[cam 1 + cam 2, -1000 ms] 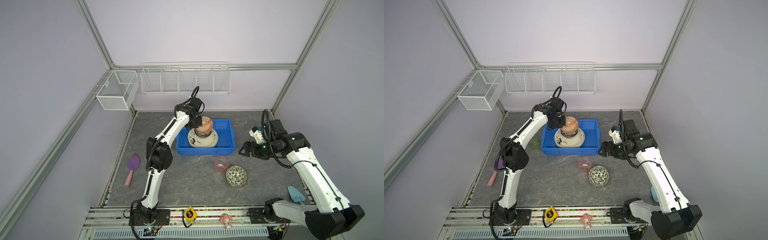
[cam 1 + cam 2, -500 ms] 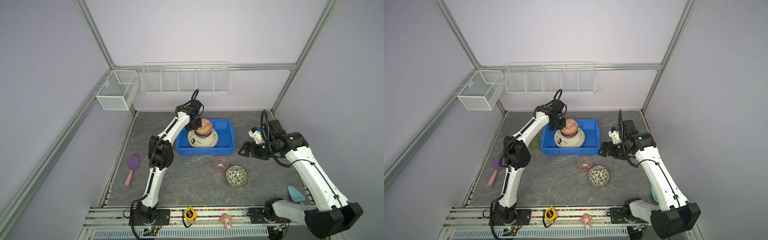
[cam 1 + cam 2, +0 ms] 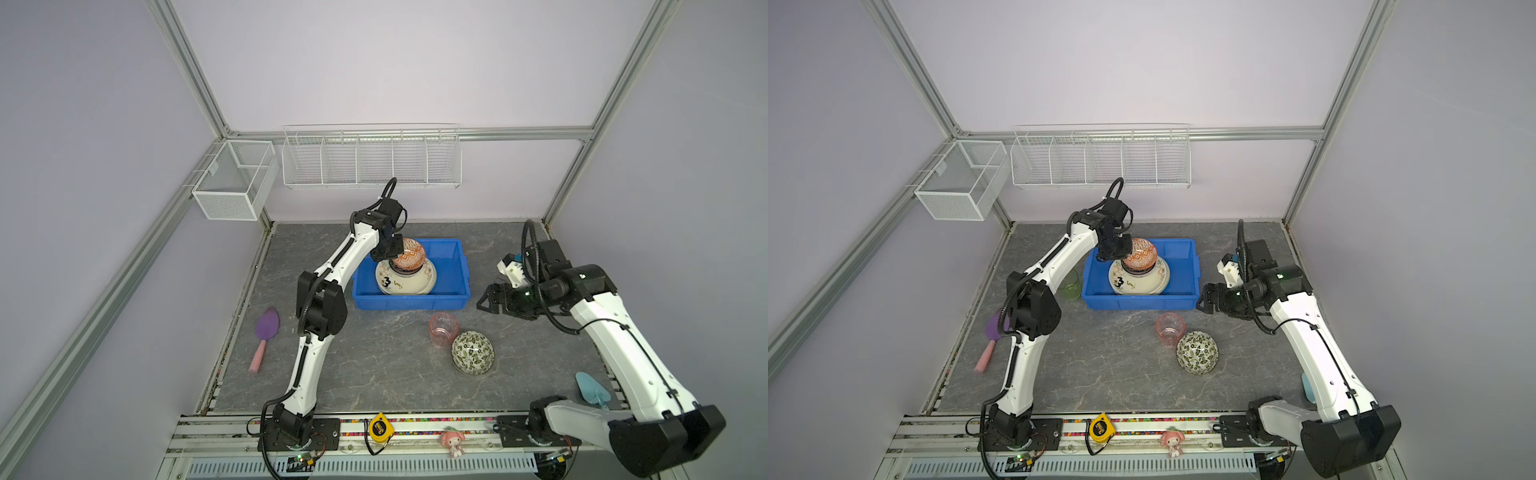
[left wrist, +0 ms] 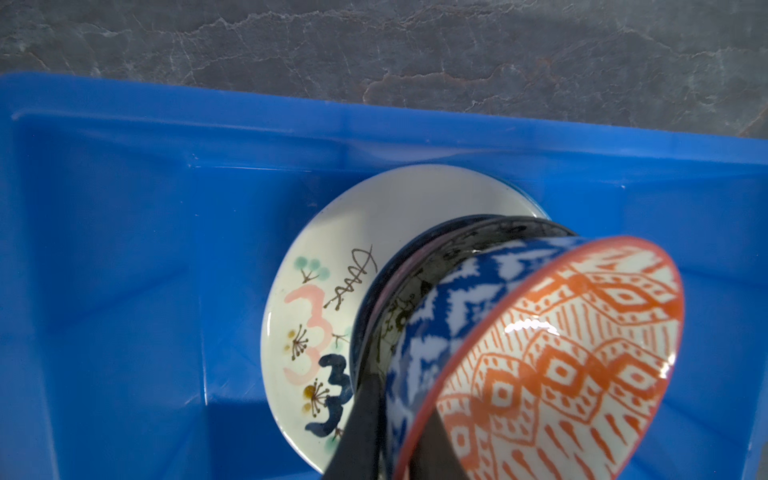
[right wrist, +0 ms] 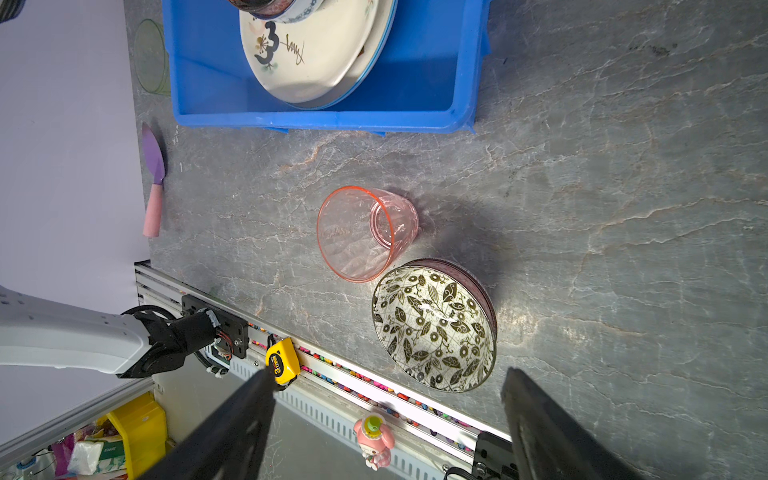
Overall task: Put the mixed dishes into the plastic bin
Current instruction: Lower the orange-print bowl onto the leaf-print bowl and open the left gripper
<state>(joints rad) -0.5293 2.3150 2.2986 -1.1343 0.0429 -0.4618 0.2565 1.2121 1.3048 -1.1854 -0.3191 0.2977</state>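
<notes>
Orange bowl (image 3: 409,258) gripped at the stack inside the blue bin (image 3: 411,301).

The bowl's rim is clamped by the left claw (image 3: 392,254), one finger inside and one outside. The bowl is seen tilted, nested in a dark bowl (image 4: 415,282) on the cream plate (image 3: 399,284) marked "3", within the bin. The right claw (image 3: 485,299) is held wide apart and empty, beside the bin's right end. A pink cup (image 3: 444,330) and a leaf-patterned bowl (image 3: 473,353) are seen just beside each other on the desk (image 3: 374,365), in front of the bin.

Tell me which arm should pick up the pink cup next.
Right. The right gripper is open, empty and hovering near the pink cup. The left gripper straddles the orange bowl at its rim inside the blue bin, farther away.
</notes>
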